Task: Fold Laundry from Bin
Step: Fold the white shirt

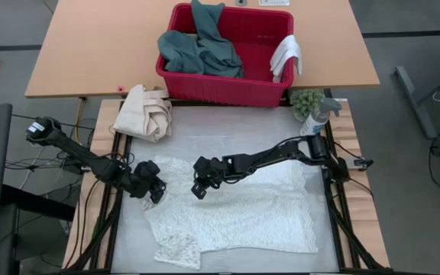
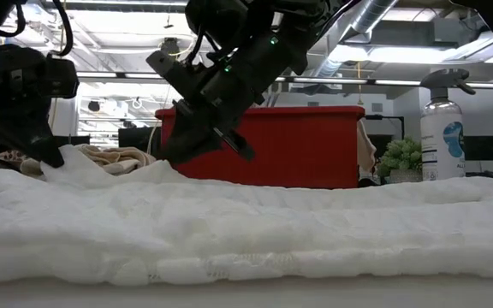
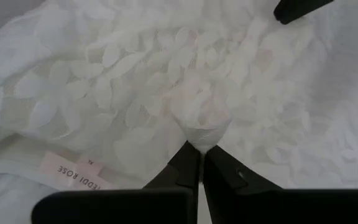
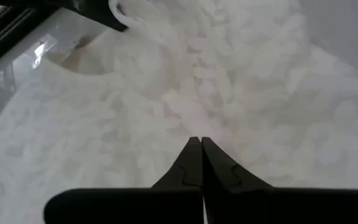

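A white leaf-textured lace garment (image 1: 243, 210) lies spread over the table's middle, with a pink label (image 3: 73, 171) near its left edge. My left gripper (image 1: 155, 192) is shut on the garment's left edge. My right gripper (image 1: 198, 191) is shut on the garment a little to the right of it. The red bin (image 1: 228, 76) stands at the far edge. It holds a teal-green garment (image 1: 201, 50), and a small white cloth (image 1: 286, 57) hangs over its right rim. My left gripper pinches a small raised bunch of the white lace (image 3: 201, 132) between its two fingers, near the label. The fingers slant down from the table's left. The bunch stands slightly up (image 2: 68, 158); the rest lies on the table. My right gripper has its shut fingertips on a ridge of the white lace (image 4: 194, 127), slanting down from the table's right. The cloth rises to a small peak at the fingertips (image 2: 165, 164). One layer or several, I cannot tell.
A cream bundled canvas cloth (image 1: 145, 113) lies at the far left of the mat. A spray bottle (image 1: 317, 118) and a small green plant (image 1: 306, 101) stand at the far right. Black frame rails (image 1: 338, 206) run along both sides.
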